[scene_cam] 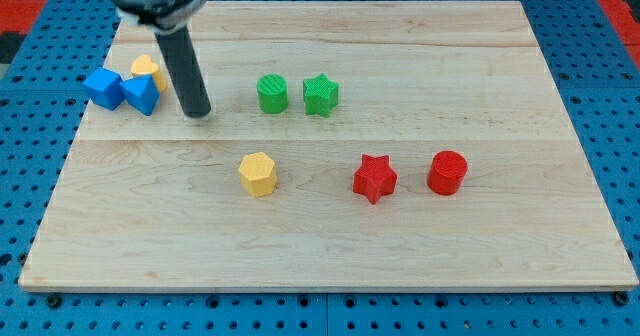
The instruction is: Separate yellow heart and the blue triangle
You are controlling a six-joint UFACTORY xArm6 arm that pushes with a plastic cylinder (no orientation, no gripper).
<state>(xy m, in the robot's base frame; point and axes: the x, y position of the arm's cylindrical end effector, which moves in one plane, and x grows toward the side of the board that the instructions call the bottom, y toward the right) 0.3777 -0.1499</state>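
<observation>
The yellow heart (147,69) lies near the board's upper left, touching the blue triangle (141,94) just below it. A second blue block (104,87), shape unclear, sits against the triangle's left side. My dark rod comes down from the view's top, and my tip (197,112) rests on the board just right of the triangle and heart, a short gap away, touching neither.
A green cylinder (272,93) and green star (321,94) sit side by side at upper middle. A yellow hexagon (258,173) is at centre. A red star (374,178) and red cylinder (447,172) lie to the right. The wooden board (500,256) ends near the blue blocks.
</observation>
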